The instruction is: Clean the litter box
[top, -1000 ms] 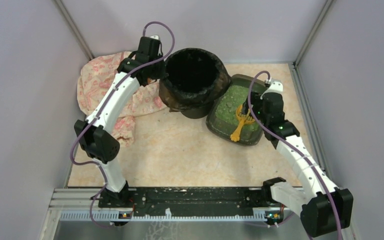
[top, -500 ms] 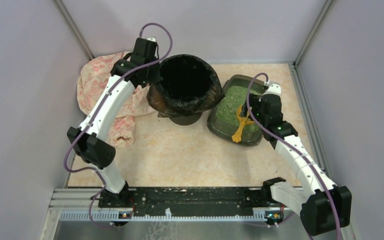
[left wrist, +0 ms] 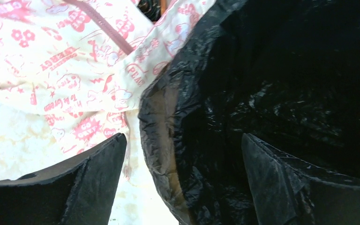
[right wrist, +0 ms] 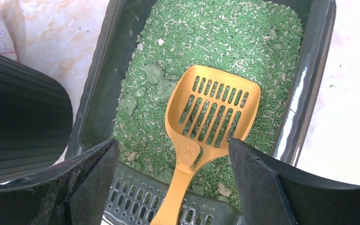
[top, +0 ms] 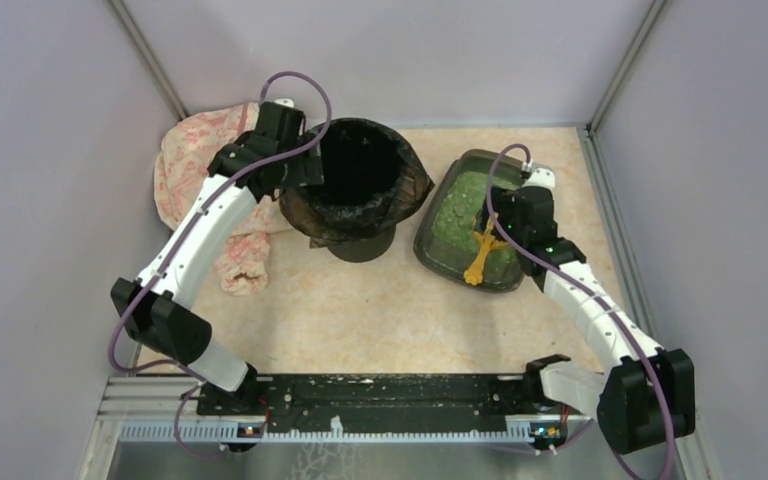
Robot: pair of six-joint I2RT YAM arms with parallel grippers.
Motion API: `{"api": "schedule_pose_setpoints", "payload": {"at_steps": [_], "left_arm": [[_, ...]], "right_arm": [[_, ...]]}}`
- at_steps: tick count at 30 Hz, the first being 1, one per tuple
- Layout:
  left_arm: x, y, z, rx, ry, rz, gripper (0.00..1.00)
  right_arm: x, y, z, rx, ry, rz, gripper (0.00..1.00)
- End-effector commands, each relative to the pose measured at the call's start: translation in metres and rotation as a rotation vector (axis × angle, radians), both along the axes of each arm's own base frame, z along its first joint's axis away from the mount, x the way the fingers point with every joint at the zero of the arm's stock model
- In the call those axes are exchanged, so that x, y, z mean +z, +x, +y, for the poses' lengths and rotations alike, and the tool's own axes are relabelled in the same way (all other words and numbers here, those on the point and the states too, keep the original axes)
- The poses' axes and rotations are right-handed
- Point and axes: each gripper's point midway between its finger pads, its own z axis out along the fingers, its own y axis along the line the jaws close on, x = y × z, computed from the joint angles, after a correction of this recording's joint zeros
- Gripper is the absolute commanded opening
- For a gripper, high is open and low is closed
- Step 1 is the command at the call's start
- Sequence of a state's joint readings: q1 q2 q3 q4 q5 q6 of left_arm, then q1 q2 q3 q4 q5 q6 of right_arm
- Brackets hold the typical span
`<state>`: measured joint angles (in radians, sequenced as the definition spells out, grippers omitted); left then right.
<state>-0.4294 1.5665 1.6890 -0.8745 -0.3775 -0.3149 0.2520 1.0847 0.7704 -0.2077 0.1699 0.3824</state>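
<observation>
Right wrist view: how does the right gripper [right wrist: 172, 140] stand?
- Fingers spread apart, empty, above the yellow slotted plastic scoop [right wrist: 213, 112]. Scoop lies on green granules [right wrist: 243, 42] in the shallow dark grey-green plastic litter box [right wrist: 313, 79].
- And the left gripper [left wrist: 183, 136]?
- Fingers apart, straddling the rim of the round black-bagged bin [left wrist: 206, 93]. Pink-printed cloth [left wrist: 75, 61] beside. Litter box just right of bin.

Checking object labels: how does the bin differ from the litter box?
The bin is round and deep; the litter box is shallow and rectangular. The bin is lined with a black bag; the litter box holds green granules and a yellow scoop. The open left gripper straddles the bin's rim; the open right gripper hangs over the litter box. Both stand side by side.
</observation>
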Motion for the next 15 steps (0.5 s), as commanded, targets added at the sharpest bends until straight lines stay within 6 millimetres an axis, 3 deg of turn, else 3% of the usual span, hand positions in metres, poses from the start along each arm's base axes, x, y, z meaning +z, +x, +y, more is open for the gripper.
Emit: {"api": "schedule_pose_setpoints", "payload": {"at_steps": [1,3,9,11,15], "left_arm": [[0.014,0.004,0.023,0.165,0.003,-0.091,0.99],[0.036,0.005,0.027,0.185,-0.025,-0.172,0.99],[0.095,-0.011,0.032,0.160,-0.131,-0.374,0.99],[0.104,-0.021,0.039,0.162,-0.131,-0.429,0.99],[0.096,-0.039,0.063,0.205,-0.062,-0.478,0.97]], "right_arm": [[0.015,0.024,0.020,0.032,0.032,-0.073,0.89],[0.018,0.036,0.036,0.053,0.021,-0.067,0.88],[-0.003,0.065,0.080,0.125,0.045,-0.007,0.84],[-0.009,0.068,0.072,0.070,0.019,0.025,0.80],[0.029,0.058,0.032,-0.065,-0.108,-0.079,0.87]]}}
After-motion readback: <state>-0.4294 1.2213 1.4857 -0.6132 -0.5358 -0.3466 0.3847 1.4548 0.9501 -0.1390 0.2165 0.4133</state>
